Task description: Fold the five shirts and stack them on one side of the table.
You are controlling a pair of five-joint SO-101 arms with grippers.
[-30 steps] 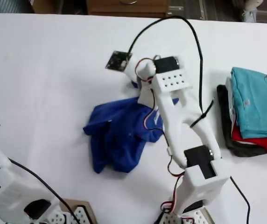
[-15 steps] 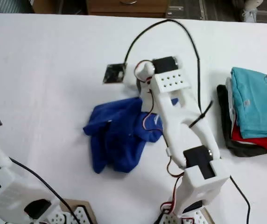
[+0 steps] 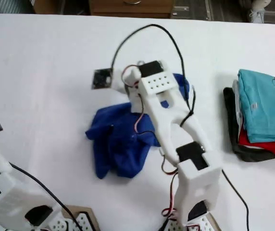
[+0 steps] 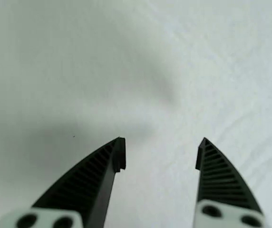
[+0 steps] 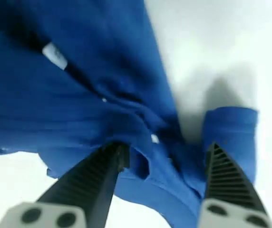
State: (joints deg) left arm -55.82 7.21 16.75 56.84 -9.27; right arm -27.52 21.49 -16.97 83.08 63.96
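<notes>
The crumpled blue shirt (image 3: 116, 144) is found mid-tabletop (image 3: 41, 72), directly beneath the right pincer (image 5: 164, 156), which is spread wide with nothing gripped. The left pincer (image 4: 160, 152), likewise parted and empty, is seen over bare tabletop, so the right arm is judged the nearer.

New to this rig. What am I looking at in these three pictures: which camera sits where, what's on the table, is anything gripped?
These are two small white robot arms at a white table. The high view comes from a fixed camera looking down. The other two come from a camera on each arm's wrist, looking along its claw. The right arm stretches over a crumpled blue shirt mid-table. Its wrist view shows the right claw open, black fingers either side of a fold of cloth, not shut on it. The left arm sits in the high view's lower left corner, and the left claw is open above bare table. A stack of folded shirts, teal on top, lies at the right edge. Nothing is gripped.
</notes>
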